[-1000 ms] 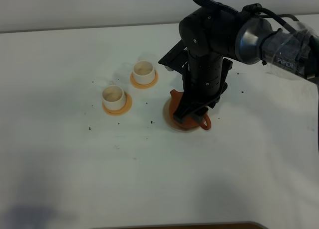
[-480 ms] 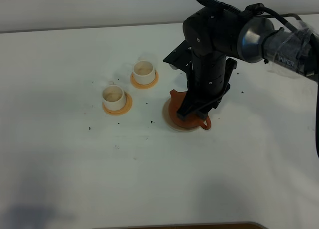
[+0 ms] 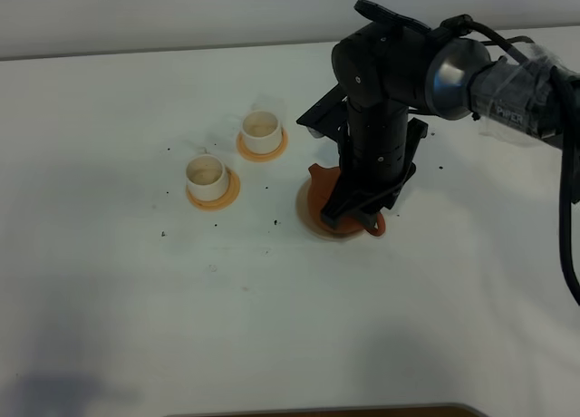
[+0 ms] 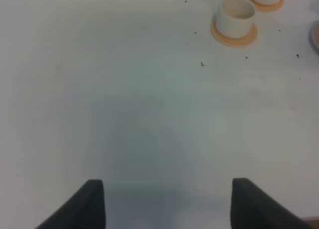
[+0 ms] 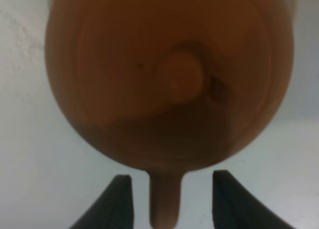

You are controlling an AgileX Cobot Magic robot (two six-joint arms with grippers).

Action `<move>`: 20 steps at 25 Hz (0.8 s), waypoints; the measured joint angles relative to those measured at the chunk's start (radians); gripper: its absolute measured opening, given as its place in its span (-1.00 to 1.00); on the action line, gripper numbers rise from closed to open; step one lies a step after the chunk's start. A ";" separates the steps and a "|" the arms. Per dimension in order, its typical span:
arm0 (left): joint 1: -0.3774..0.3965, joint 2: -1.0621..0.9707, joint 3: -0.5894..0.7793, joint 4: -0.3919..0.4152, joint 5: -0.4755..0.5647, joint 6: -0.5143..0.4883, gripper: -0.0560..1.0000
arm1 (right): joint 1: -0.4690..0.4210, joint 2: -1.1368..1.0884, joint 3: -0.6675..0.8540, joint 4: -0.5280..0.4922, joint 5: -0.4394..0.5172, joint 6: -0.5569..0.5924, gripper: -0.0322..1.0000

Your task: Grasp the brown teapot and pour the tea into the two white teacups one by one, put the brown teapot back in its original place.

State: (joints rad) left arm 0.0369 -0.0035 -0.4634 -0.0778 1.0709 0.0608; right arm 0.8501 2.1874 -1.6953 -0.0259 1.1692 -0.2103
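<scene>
Our right tool (image 5: pixel 172 203) stands with its fingers apart, one on each side of the loop handle (image 5: pixel 164 201) of the brown teapot (image 5: pixel 169 74). A sliver of pale surface shows between each finger and the clay. We judge it is set to close on the handle, with nothing clamped yet. The pot lies straight ahead of the tool with its lid knob (image 5: pixel 180 78) facing the camera, so it sits level, which suits a grip that must later tip it without spilling early. Under the pot is the pale saucer (image 3: pixel 306 219), the place it must come back to. On the far side of the pot from the tool, beyond the spout (image 3: pixel 317 172), the two white teacups (image 3: pixel 207 177) sit on orange coasters (image 3: pixel 228 198), well apart from the pot. Our left tool (image 4: pixel 167 204) is spread with nothing between its fingers. It hangs over bare surface (image 4: pixel 124 114), clear of the pouring path.

Only the right wrist view shows the gaps around the handle, because in the high view the arm hides them. Only the high view shows the saucer, cups and pot together. The left wrist view shows the cups but not the pot.
</scene>
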 joint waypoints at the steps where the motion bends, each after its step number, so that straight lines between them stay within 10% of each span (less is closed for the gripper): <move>1: 0.000 0.000 0.000 0.000 0.000 0.000 0.20 | 0.000 0.001 0.000 0.001 -0.004 -0.002 -0.17; 20: 0.000 0.000 0.000 0.000 0.000 0.000 0.20 | 0.000 0.021 0.000 -0.005 -0.009 -0.027 -0.69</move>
State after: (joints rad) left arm 0.0369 -0.0035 -0.4634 -0.0778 1.0709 0.0608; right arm 0.8501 2.2080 -1.6953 -0.0305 1.1603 -0.2370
